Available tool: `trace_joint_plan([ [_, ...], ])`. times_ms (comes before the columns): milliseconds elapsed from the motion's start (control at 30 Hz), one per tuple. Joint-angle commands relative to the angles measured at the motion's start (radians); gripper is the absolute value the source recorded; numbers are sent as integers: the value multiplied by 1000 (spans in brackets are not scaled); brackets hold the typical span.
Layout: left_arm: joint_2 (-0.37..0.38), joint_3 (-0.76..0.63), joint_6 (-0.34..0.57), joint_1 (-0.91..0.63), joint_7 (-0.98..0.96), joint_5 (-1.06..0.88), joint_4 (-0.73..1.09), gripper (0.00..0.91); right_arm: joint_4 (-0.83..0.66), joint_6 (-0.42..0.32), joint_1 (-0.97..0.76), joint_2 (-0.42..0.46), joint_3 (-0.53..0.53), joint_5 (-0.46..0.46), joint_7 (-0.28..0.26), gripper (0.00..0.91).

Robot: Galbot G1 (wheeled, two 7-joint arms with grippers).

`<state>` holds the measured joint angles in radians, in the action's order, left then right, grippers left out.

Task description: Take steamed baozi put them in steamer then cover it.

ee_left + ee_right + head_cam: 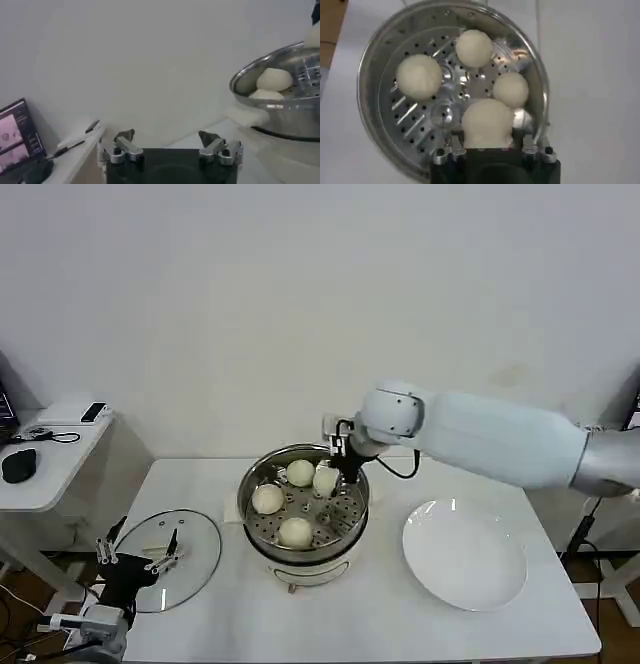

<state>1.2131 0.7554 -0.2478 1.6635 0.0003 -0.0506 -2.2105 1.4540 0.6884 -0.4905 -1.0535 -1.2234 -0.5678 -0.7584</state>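
Observation:
The steamer (252, 514) stands mid-table, a shiny steel pot with a hole-dotted floor. Three baozi lie loose on that floor (301, 472) (267, 498) (295, 531). My right gripper (338, 469) reaches into the steamer's far right side, shut on a fourth baozi (324, 482). In the right wrist view this held baozi (487, 117) sits between the jaws of the right gripper (487, 134), above the steamer (370, 65) and beside the loose buns (418, 77) (474, 47) (510, 89). My left gripper (138, 552) (170, 142) waits open at the table's front left, by the glass lid.
A clear glass lid (195, 559) lies flat on the table left of the steamer. A bare white plate (465, 556) sits to the right. A side desk (45, 474) with a phone and a mouse stands at far left.

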Motion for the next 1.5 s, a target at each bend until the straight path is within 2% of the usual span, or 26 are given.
trace_joint_plan([
  [33,-4,-2,0,-3,0,1,7,907,-44,37,55,-56,-19,17,14,645],
  [633,-8,-6,0,-12,0,3,16,907,-75,20,84,-53,-5,97,-10,645],
  [667,-8,-6,0,-12,0,4,16,907,-74,21,85,-54,-4,97,-9,715],
  [700,-7,-6,0,-12,0,4,16,907,-73,21,87,-52,-1,98,-7,907],
  [933,-8,-2,-1,-9,0,5,15,907,-51,18,81,-35,35,92,7,907],
  [1133,-7,5,0,-4,0,7,6,907,42,-13,43,34,62,76,33,907],
  [1233,-6,5,0,-3,0,7,3,907,110,-25,46,85,84,80,99,907],
  [1333,-5,6,2,-3,1,4,4,907,184,-48,81,159,113,63,250,907],
  [1400,-4,6,2,-3,0,4,5,907,208,-68,115,184,141,61,312,907],
  [1467,0,4,4,-3,-1,1,6,907,267,-125,208,237,229,61,478,907],
  [1500,1,3,5,-2,-2,-1,6,907,281,-139,263,260,272,55,505,907],
])
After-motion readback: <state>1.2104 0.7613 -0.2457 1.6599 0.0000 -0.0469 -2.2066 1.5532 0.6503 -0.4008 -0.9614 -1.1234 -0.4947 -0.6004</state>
